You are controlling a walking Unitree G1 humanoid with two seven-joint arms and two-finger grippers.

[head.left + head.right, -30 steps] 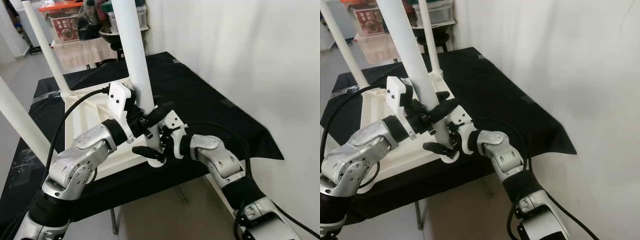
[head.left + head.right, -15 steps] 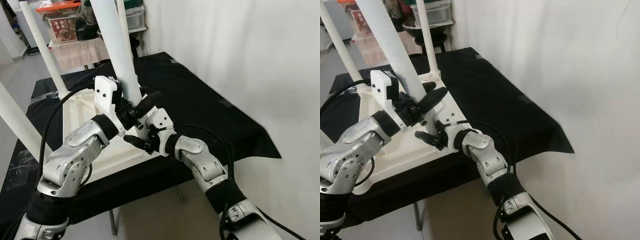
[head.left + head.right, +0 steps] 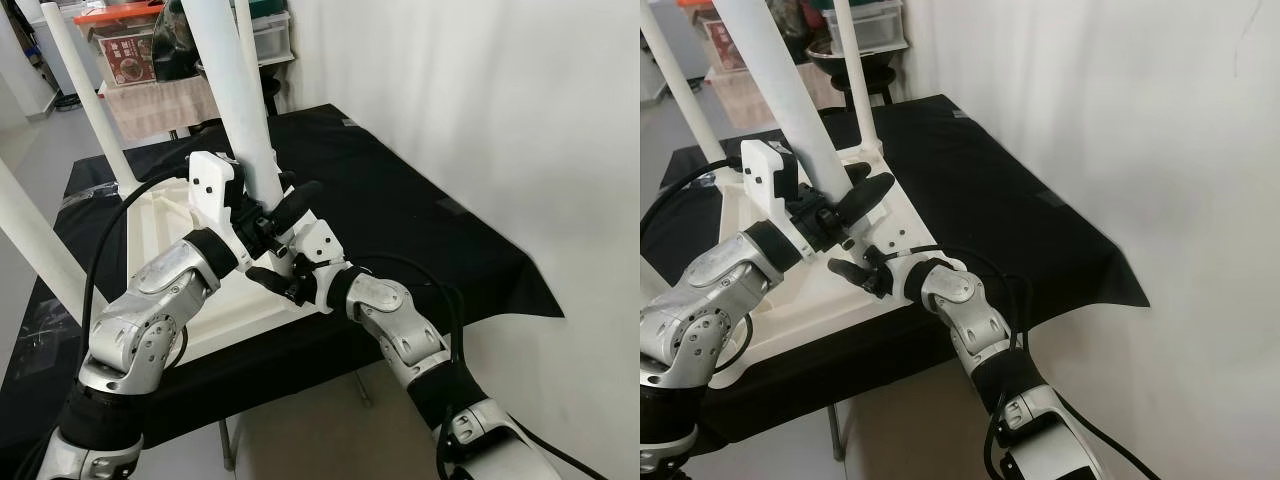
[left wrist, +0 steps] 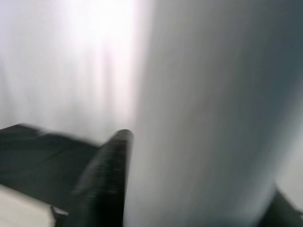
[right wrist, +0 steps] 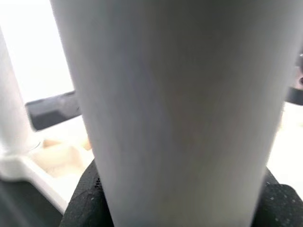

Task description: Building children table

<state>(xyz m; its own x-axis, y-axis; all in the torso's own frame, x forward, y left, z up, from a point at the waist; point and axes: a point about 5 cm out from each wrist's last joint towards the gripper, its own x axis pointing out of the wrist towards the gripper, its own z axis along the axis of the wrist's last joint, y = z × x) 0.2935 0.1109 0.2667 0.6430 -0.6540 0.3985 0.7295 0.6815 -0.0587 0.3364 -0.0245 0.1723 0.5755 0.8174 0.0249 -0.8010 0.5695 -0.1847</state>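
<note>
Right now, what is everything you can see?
Tabletop: one, white, upside down on the cloth.
Legs: four, white, three standing up from the tabletop's corners; the fourth is loose and gripped.
Cloth: one, black, covering the work table.
Bins: a few, orange-lidded and clear, far back.
Wall: white, on the right.
Left gripper: black fingers around the loose leg.
Right gripper: black fingers at the same leg, lower down.

A plain white wall [image 3: 480, 110] takes up the right half of the frame, evenly lit. A black cloth [image 3: 400, 215] covers a work table in the middle, its corner hanging down at the right. Pale floor [image 3: 310, 430] shows along the bottom. At the upper left stand a clear storage bin with an orange lid [image 3: 125, 40] and a cloth-draped stand [image 3: 160, 105].
</note>
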